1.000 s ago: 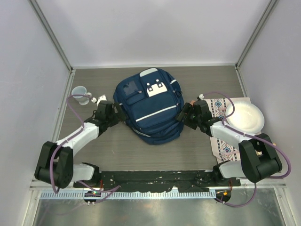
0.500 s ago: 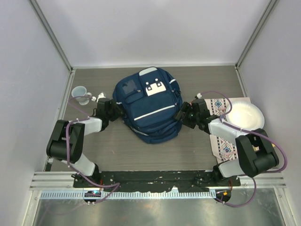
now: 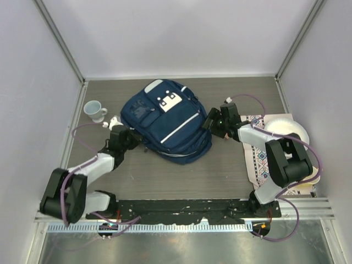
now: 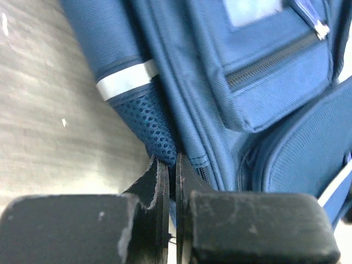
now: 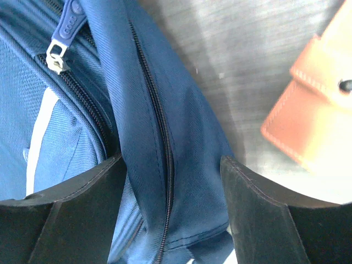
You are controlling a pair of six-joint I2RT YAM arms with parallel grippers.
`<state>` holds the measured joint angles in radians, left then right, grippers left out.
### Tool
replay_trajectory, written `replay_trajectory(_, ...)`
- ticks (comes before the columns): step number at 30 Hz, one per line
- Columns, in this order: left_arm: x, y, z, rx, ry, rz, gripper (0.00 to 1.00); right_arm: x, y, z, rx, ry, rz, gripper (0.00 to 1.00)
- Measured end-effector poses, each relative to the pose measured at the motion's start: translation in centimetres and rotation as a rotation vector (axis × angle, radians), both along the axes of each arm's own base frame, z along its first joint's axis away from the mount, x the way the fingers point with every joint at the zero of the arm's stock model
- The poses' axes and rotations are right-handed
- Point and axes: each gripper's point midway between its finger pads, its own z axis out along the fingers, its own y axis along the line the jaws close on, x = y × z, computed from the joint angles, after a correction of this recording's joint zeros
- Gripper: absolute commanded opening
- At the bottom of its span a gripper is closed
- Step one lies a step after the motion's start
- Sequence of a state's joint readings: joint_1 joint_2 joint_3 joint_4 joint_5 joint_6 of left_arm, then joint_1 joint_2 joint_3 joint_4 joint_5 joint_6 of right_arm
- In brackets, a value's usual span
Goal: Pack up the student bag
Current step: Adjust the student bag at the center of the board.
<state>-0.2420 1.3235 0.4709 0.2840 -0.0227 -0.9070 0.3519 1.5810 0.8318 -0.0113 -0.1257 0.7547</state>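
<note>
From above, the student bag (image 3: pixel 165 124) lies flat on the bench (image 3: pixel 220 173) between the two arms, its white patch turned toward the far left. The left claw (image 3: pixel 130 137) is against the bag's near-left edge, and the right claw (image 3: pixel 212 122) is against its right side. Beyond the left claw stands a white cup (image 3: pixel 94 110). Behind the right claw lie a patterned cloth (image 3: pixel 256 124) and a white plate (image 3: pixel 287 133).

At the left wrist, the left claw (image 4: pixel 171 184) is pressed almost together, with only a slit left between its fingers. It nips a thin edge of the student bag (image 4: pixel 264 110) at the tips, just under a mesh panel. A white stripe (image 4: pixel 127 80) sits up and to the left of it, with bare bench (image 4: pixel 44 110) further left.

At the right wrist, the right claw (image 5: pixel 173 181) is partway spread. A thick fold of the student bag (image 5: pixel 159 99), with a zip running down it, fills the gap and touches both fingers. A zip pull (image 5: pixel 65 33) hangs up-left of the claw, and a tan leather piece (image 5: pixel 311 118) lies off to the right on the bench (image 5: pixel 247 49)
</note>
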Motion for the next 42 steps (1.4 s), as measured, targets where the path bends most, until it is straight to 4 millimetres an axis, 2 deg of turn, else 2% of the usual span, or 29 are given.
replay_trajectory(6, -4.9, -3.1, 0.6, 0.010, 0.004, -0.058, 0.00, 4.8, -0.3, 1.0, 0.005, -0.031, -0.021, 0.73)
replay_trajectory(11, -7.3, -4.5, -0.2, -0.002, 0.029, -0.059, 0.00, 6.8, 0.5, 1.5, 0.038, -0.031, 0.005, 0.73)
replay_trajectory(18, -8.8, -5.0, -0.1, -0.016, 0.032, -0.016, 0.00, 8.5, 1.9, 2.2, 0.045, -0.025, 0.088, 0.74)
replay_trajectory(22, -9.0, -4.7, 0.0, -0.024, 0.030, 0.011, 0.00, 8.8, 0.6, 3.4, -0.040, -0.059, 0.074, 0.78)
replay_trajectory(25, -9.1, -4.5, 0.2, -0.034, 0.025, 0.026, 0.00, 8.4, -0.9, 6.2, -0.105, -0.117, 0.044, 0.81)
replay_trajectory(28, -9.1, -4.3, 0.4, -0.039, 0.017, 0.035, 0.00, 7.4, -2.1, 10.7, -0.133, -0.241, 0.013, 0.85)
replay_trajectory(31, -9.1, -4.2, 0.7, -0.041, 0.007, 0.039, 0.00, 4.3, -2.4, 14.9, -0.163, -0.377, -0.012, 0.92)
replay_trajectory(32, -9.1, -4.1, 0.9, -0.041, 0.004, 0.041, 0.00, 3.0, -2.0, 16.1, -0.183, -0.429, -0.014, 0.94)
replay_trajectory(34, -9.1, -4.0, 1.1, -0.039, -0.006, 0.044, 0.00, -0.2, 0.6, 17.8, -0.211, -0.519, 0.041, 0.95)
replay_trajectory(36, -9.1, -3.8, 1.4, -0.035, -0.016, 0.046, 0.00, -3.4, 3.9, 18.3, -0.216, -0.578, 0.128, 0.95)
replay_trajectory(38, -9.1, -3.7, 1.8, -0.032, -0.032, 0.046, 0.00, -5.9, 5.8, 17.5, -0.219, -0.601, 0.188, 0.95)
replay_trajectory(42, -9.1, -3.3, 2.6, -0.032, -0.057, 0.060, 0.00, -8.4, 5.3, 14.2, -0.344, -0.595, 0.192, 0.95)
